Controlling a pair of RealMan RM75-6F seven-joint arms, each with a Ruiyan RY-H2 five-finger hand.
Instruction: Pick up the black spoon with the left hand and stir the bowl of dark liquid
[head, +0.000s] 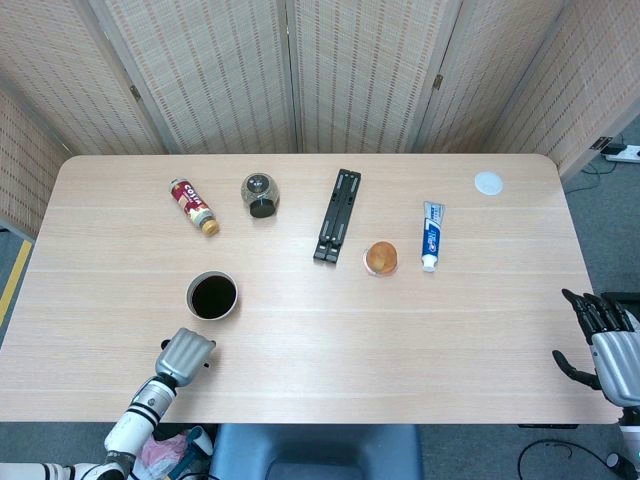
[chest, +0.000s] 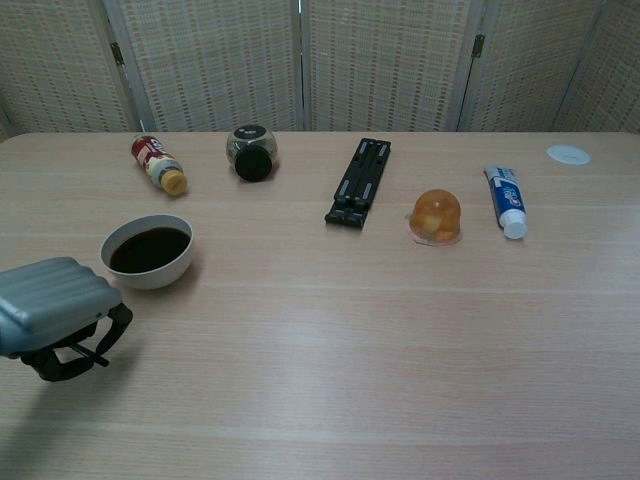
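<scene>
While left hand (chest: 50, 305) sits low beside bowl of dark liquid (chest: 148, 251), fingers curled under, grasp unclear | black spoon: unseen, possibly beneath | right hand (head: 610, 345): fingers spread, idle off-table.

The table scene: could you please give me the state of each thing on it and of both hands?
Bowl: upright, holds dark liquid.
Bottle: lying down, capped.
Jar: on its side, lidded.
Toothpaste: lying flat, capped.
Jelly cup: upside down.
Left hand: fingers curled, contents hidden.
Right hand: open, off the table.
</scene>
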